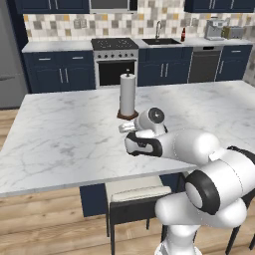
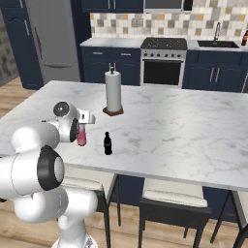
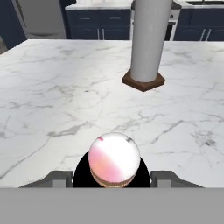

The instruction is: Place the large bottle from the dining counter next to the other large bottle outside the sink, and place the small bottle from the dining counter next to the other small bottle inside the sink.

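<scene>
In the hand view a pink-and-white large bottle (image 3: 114,159) stands upright between my two fingertips (image 3: 59,178), which press its dark sides; my gripper (image 3: 113,178) is shut on it. From the right base view the same large bottle (image 2: 81,136) hangs under my gripper (image 2: 81,131) near the dining counter's (image 2: 184,131) front left edge. A small dark bottle (image 2: 107,144) stands on the marble just to its right. Far back, another bottle (image 1: 183,34) stands on the worktop beside the sink (image 1: 160,42). I cannot tell whether the held bottle touches the counter.
A paper towel roll on a wooden base (image 2: 113,92) stands upright on the counter behind the bottles. Stools (image 2: 172,201) sit under the counter's near edge. The stove (image 1: 115,60) and dishwasher (image 1: 204,64) line the back wall.
</scene>
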